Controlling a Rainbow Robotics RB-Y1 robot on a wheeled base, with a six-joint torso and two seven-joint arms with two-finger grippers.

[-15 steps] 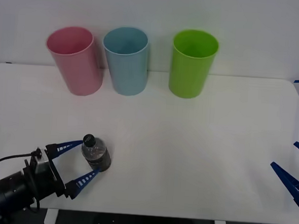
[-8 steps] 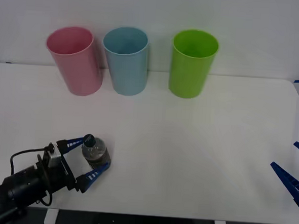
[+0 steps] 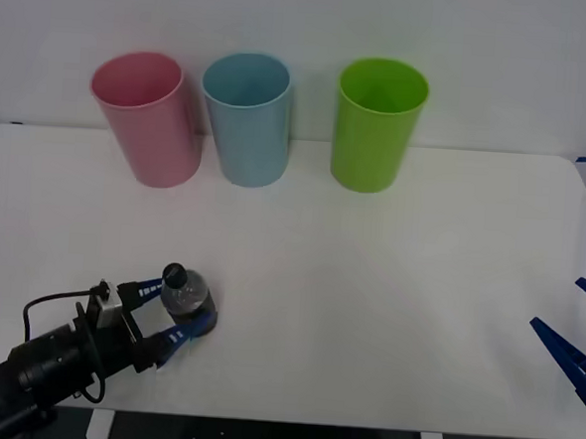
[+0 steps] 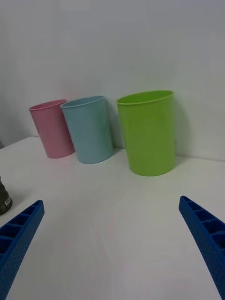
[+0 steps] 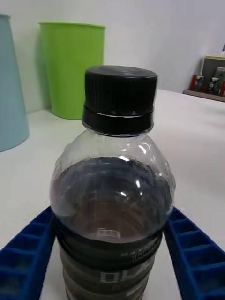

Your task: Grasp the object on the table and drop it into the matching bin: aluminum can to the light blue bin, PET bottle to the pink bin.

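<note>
— So, from the front, what is hard to make out?

— The left gripper [image 3: 173,312] at the near left of the wide white table [image 3: 388,285]: its blue ribbed fingers are closing on the small clear plastic bottle with the black cap [image 3: 187,299], which stands upright between them. The right gripper [image 3: 576,346] is cut off at the right edge, fingers spread apart. I see nothing inside the tall pink plastic bin [image 3: 148,117], the pale blue plastic bin [image 3: 246,117] or the green plastic tub [image 3: 378,122] standing along the far edge.

— And the right wrist view?

— The bottle is cut off at the edge, just a dark sliver; the bins' insides are hidden.

— The left wrist view?

— The bottle holds dark liquid and its base is cut off.
</note>
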